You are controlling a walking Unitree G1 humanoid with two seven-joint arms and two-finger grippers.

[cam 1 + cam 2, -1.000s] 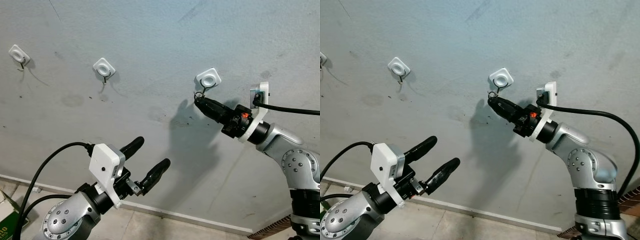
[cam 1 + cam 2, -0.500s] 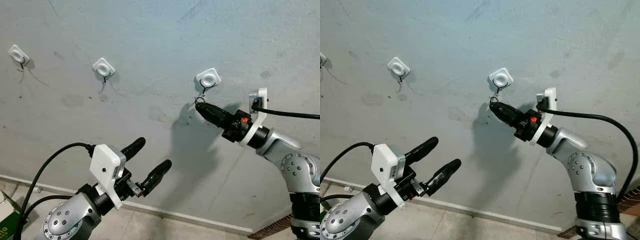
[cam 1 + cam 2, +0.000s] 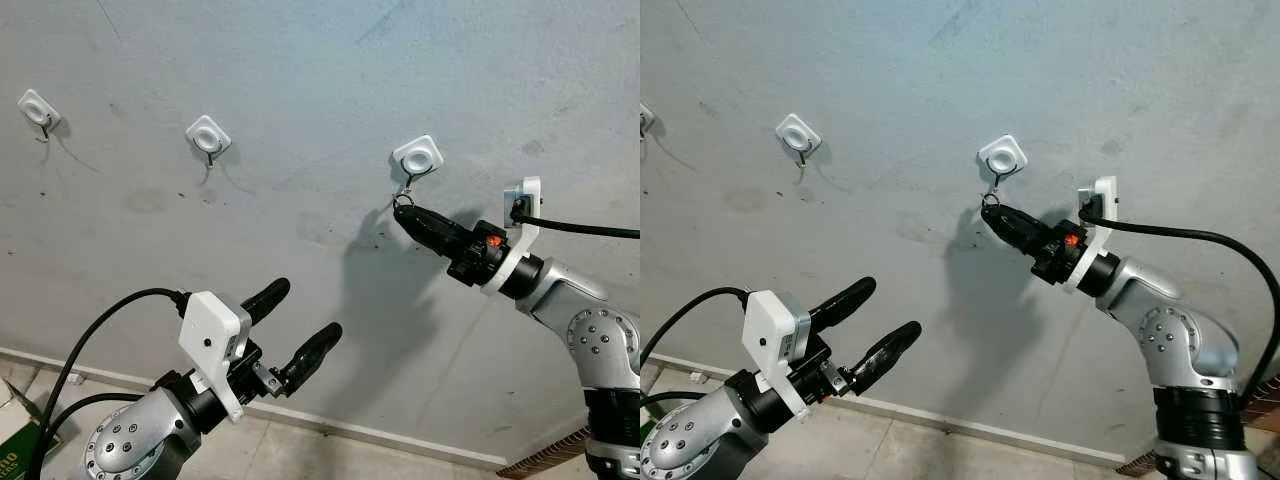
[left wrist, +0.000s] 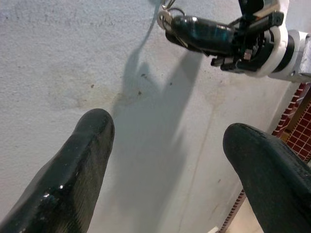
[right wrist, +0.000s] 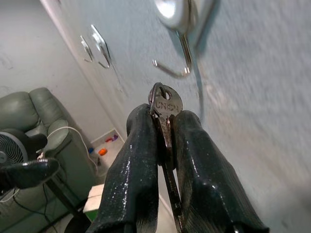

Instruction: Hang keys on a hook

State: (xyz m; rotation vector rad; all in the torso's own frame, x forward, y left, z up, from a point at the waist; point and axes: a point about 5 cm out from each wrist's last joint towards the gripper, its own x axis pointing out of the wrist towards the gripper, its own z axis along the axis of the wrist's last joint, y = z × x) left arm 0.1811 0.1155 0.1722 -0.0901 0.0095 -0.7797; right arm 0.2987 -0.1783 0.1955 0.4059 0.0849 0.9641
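While the robot is standing at the grey wall, this is how things are looking:

Right gripper [image 5: 165, 127]: pinching the keys [image 5: 165, 104] tight between both fingers, with the ring end poking past the tips.
Keys: sitting just below the hook [image 3: 409, 182] of the rightmost white mount, very near its wire tip; not hanging on it as far as I am seeing.
Left gripper [image 3: 293, 322]: waiting low and well apart from the work, fingers spread wide and carrying nothing.
Other hooks [image 3: 209, 140]: two more are sitting further left along the wall, both bare.
Risk: the hole in the key is looking small against the wire, so a slightly off approach is likely pushing metal against the hook and twisting the keys in the grip.
Worse case: letting go before the ring is seated is probably sending the keys to the floor.
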